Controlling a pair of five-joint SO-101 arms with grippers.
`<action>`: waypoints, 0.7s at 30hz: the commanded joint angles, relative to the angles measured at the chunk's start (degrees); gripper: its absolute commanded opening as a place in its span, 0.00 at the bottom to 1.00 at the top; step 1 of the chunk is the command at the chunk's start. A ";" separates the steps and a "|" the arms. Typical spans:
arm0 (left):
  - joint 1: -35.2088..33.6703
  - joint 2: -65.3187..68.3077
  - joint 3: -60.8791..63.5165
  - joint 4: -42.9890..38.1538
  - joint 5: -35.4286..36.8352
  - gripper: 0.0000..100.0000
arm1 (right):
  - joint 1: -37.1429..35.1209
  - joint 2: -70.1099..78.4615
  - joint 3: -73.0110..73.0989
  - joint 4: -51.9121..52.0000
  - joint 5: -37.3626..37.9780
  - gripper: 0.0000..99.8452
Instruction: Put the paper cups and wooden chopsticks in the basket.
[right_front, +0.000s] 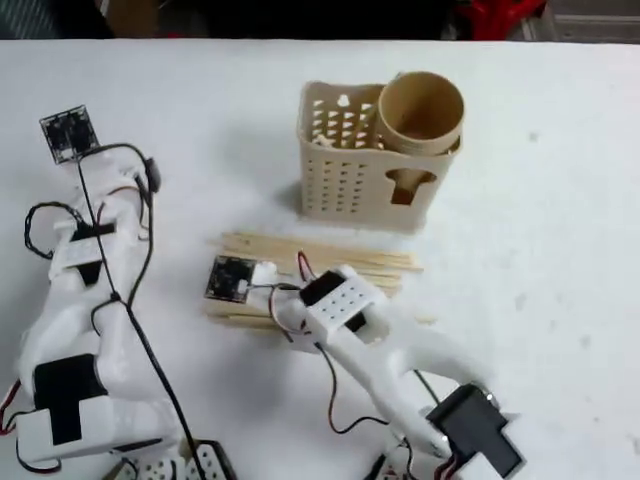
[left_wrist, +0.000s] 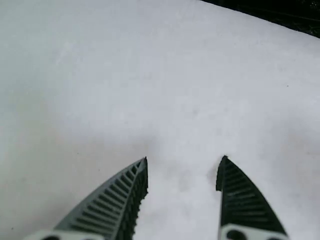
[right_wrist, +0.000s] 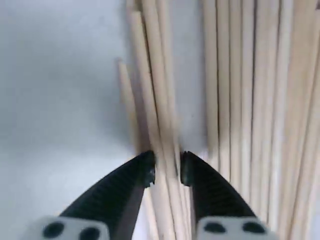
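Right gripper (right_wrist: 167, 167) pinches a few chopsticks (right_wrist: 235, 100) in the pile, left gripper (left_wrist: 182, 167) spread open over bare table (left_wrist: 150, 75), cup (right_front: 422, 110) upright in basket (right_front: 350, 180).

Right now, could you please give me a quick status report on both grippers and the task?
Left gripper open over bare table. Right gripper shut on chopsticks in the pile. One paper cup already in basket. Nothing blocking.

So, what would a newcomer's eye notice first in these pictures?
The pile of wooden chopsticks lying flat on the white table near the basket, with the right gripper closed on a couple of them. Next, the paper cup standing in one end of the basket.
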 joint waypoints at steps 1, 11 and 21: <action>0.84 -0.22 -2.99 0.09 0.44 0.23 | 0.57 0.13 -0.44 0.22 0.44 0.08; 0.84 -0.22 -2.99 0.00 0.44 0.23 | 4.18 -6.64 0.53 0.31 0.26 0.08; 0.84 -0.22 -2.99 0.00 0.44 0.23 | 4.18 -11.82 2.81 0.31 -0.09 0.08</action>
